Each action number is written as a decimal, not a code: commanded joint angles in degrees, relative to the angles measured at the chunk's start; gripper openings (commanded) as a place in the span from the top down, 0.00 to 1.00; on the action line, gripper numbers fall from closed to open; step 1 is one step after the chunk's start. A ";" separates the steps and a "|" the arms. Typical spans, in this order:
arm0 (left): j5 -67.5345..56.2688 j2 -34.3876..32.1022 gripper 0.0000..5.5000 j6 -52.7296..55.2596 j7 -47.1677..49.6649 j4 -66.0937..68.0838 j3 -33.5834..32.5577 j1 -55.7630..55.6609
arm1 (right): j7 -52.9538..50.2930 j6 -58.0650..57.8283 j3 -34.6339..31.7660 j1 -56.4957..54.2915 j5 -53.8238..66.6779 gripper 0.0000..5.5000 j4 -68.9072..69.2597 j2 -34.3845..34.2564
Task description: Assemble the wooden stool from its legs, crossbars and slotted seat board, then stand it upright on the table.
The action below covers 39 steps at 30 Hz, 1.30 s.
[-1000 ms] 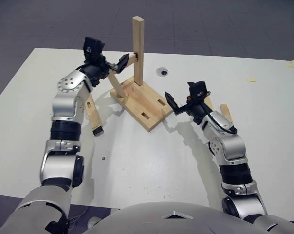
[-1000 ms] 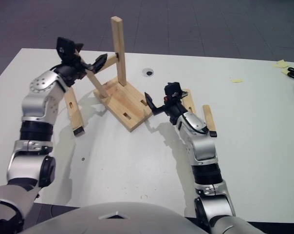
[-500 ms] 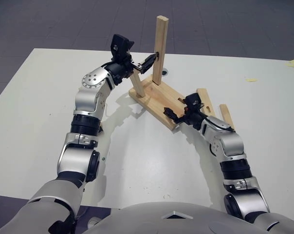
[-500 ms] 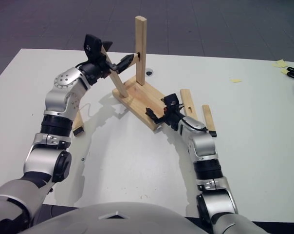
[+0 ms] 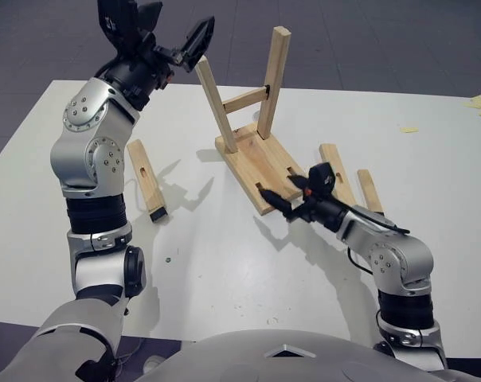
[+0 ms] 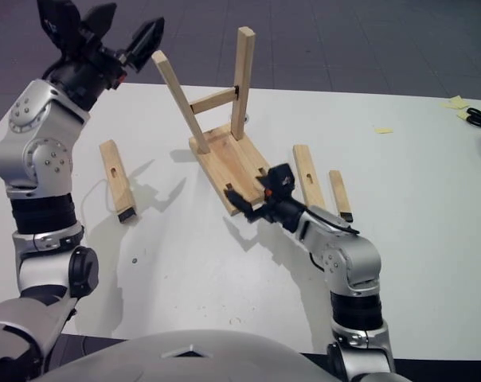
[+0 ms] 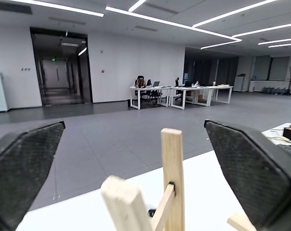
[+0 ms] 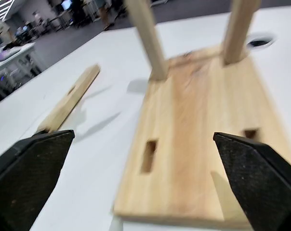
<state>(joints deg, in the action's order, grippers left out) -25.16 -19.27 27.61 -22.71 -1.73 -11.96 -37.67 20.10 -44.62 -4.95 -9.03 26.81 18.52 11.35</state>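
1. Looking down through the left eye view: finding the seat board (image 5: pixel 256 159) flat and slots up toward the far edge of the table (image 5: pixel 224 270), long axis running from that edge back to the right gripper (image 5: pixel 280 189). Spread wide there, low at the board's near end, holding nothing. Raised high, the left gripper (image 5: pixel 181 28), likewise wide and empty, just beside the top of the tilted leg (image 5: pixel 215 99). Tied by a crossbar (image 5: pixel 247 99) to the upright leg (image 5: pixel 274 79), both seated at the board's far end.
2. Through the right eye view: a loose leg (image 6: pixel 117 179) toward the left edge, lying far-to-near, nearer the left arm. A slotted stick (image 6: pixel 306 175) and a thinner stick (image 6: pixel 340 195) near the board's right side, close by the right arm. Probably the near slots to fill next, so a pick from either side.
3. From the left wrist view: pads (image 7: pixel 25 168) far apart, framing both leg tops without touching. Beyond, grey floor (image 7: pixel 112 139), desks (image 7: pixel 179 94), ceiling lights (image 7: pixel 150 12).
4. From the right wrist view: fingers wide on either side of the board's near end, contact impossible to tell. Two empty slots (image 8: pixel 148 156) just ahead, a cable hole (image 8: pixel 261 41) past the legs.
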 commanded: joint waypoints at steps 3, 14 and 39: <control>3.19 -2.83 0.02 -4.27 7.22 3.31 -7.06 1.03 | -6.67 12.64 -0.90 -4.72 -13.44 0.02 -16.39 5.79; 5.95 -3.69 0.02 -4.80 7.34 5.76 -4.12 3.36 | 2.91 28.85 10.03 -10.12 -27.97 0.02 -32.65 15.04; 8.95 -6.79 0.02 22.22 14.43 -8.11 -4.12 19.62 | -2.12 19.02 -6.53 -0.21 -12.91 0.02 -6.35 5.84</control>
<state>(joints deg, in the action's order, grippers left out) -15.93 -27.46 45.43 -9.83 -6.25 -16.38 -20.55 20.32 -23.66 -7.87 -9.39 11.21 10.49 18.94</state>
